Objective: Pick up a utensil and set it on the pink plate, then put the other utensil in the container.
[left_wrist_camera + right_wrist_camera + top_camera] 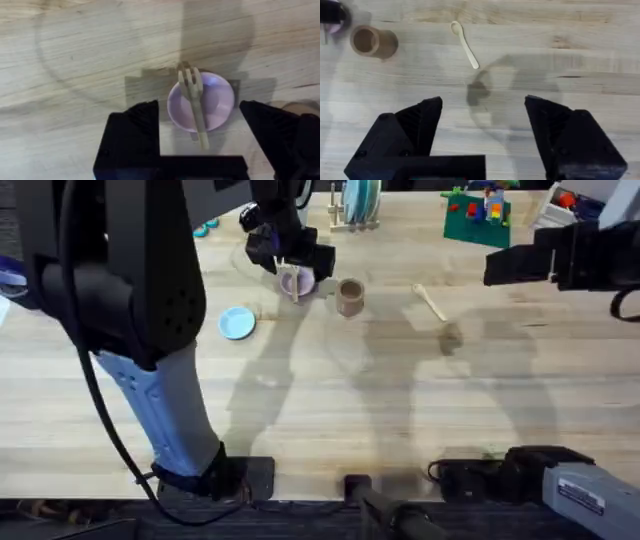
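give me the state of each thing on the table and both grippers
fork: lying across the pink plate, released
pink plate: holds the fork
spoon: flat on the table
container: upright, empty
blue plate: empty
left gripper: open above the plate
right gripper: open, empty

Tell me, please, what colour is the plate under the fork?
Pale pink, almost lilac; the plate under the fork shows best in the left wrist view.

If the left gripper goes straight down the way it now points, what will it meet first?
Most likely the fork, which lies across the pink plate directly below the open left gripper; the gap between them is unclear.
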`<state>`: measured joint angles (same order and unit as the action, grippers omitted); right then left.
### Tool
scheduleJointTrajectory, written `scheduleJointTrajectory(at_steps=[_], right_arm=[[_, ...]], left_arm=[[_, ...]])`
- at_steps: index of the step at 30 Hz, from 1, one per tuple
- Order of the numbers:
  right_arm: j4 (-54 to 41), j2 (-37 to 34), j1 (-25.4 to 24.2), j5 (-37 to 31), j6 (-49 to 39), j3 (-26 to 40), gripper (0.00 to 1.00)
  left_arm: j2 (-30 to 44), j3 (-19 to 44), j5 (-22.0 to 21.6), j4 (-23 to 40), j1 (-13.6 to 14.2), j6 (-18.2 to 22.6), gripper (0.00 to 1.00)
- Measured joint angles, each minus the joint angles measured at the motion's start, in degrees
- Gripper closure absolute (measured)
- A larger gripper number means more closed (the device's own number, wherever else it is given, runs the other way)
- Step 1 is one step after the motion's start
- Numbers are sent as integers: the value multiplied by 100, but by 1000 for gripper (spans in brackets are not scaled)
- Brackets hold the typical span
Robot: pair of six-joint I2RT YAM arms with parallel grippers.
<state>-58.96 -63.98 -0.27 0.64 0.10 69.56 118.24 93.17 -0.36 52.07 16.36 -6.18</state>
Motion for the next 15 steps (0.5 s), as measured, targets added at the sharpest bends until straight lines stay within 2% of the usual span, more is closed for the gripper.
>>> scheduleJointTrajectory(at_steps=[11,15], right_arm=[[0,0,0,0,0,0,7],[0,2,0,0,-1,0,8]], left_arm=[[0,0,18,18,0,1,4],[0,93,19,281,0,-58,7]])
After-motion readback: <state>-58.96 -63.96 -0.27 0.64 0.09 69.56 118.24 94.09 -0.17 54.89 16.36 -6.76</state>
